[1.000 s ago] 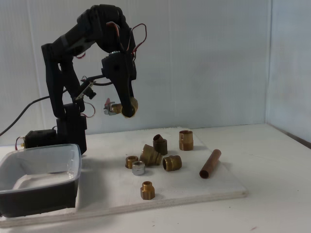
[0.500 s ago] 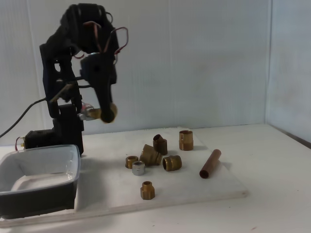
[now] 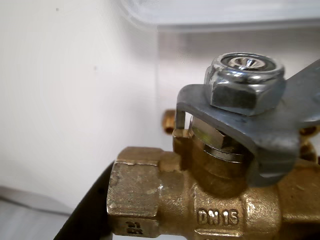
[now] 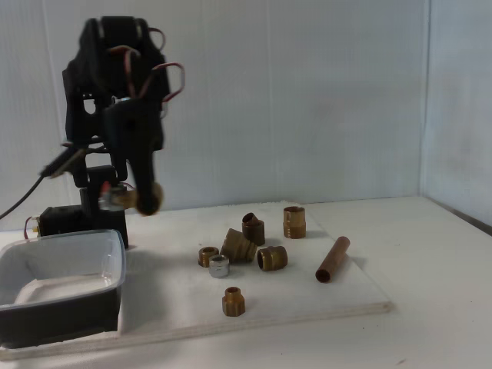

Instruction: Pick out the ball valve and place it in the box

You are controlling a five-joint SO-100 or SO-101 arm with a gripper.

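The end effector [image 4: 138,198] apparently grips the ball valve [image 3: 210,200] in the air beside the box [image 4: 61,254].

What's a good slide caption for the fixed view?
Gripper carries the ball valve in the air toward the box, leaving other brass fittings on the board.

Light: bright, even, diffuse | shadows: soft, faint under fittings [image 4: 240,246] and pipe [image 4: 332,259] on board [image 4: 307,296] | glare: highlights on valve [image 3: 210,210] nut in wrist view | focus: valve sharp, background blurred and washed out | fixed view: slightly soft, arm [image 4: 115,100] dark, little detail | box [image 4: 61,265] rim translucent, hazy
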